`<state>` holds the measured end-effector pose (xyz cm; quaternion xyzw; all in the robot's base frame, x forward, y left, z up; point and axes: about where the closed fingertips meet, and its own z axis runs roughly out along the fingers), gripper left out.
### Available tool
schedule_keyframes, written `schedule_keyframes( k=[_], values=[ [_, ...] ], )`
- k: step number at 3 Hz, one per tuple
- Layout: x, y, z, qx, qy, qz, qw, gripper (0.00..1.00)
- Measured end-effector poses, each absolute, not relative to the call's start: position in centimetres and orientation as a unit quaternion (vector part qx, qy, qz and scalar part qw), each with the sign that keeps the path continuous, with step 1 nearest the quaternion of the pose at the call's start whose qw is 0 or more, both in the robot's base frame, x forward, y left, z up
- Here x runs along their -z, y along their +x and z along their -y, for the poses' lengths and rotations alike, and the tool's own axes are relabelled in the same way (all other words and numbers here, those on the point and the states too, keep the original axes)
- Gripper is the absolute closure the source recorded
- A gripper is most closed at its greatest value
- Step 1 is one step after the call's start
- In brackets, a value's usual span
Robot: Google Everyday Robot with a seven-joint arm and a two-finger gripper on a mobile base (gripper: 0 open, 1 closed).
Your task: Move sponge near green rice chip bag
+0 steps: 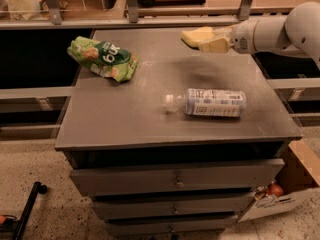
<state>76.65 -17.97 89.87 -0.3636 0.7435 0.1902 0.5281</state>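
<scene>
The small pale yellow soft sponge [194, 35], a block with wavy sides, is up in the air above the far right part of the table top, not touching it; a faint dark shadow lies on the surface under it. The gripper [207, 39] pinches the sponge from the right side; its cream-coloured fingers [216, 45] are pressed onto the block, one of them visible along its lower edge, and there is no free gap between them and the sponge. Behind the gripper the thick white robot arm [280, 30] comes in from the right edge of the view.

The shiny green rice chip bag [102, 59], foil with white letters and pictures of pale round chips, lies crumpled at the far left of the table top, well apart from the sponge. Nearer to the front, on the right half, a clear plastic bottle with a white label [212, 102] lies on its side, its cap pointing left.

The surface is the flat dark grey top of a cabinet [120, 119] with drawers [175, 176] below it. Behind it runs a metal rail [90, 23] with upright posts. The floor [50, 219] is light and speckled; an open cardboard box [295, 184] stands at the lower right, just beside the cabinet; a black rod [27, 209] lies at the lower left.
</scene>
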Motion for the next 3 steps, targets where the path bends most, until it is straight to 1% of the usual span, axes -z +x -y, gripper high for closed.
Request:
schedule_keyframes(
  k=[2,3],
  values=[
    [-88.9,70.9,9.8,-0.255,-0.477,-0.68,0.495,1.0],
    [-88.1,69.9,6.7,-0.264,-0.515,-0.659,0.48,1.0]
  ],
)
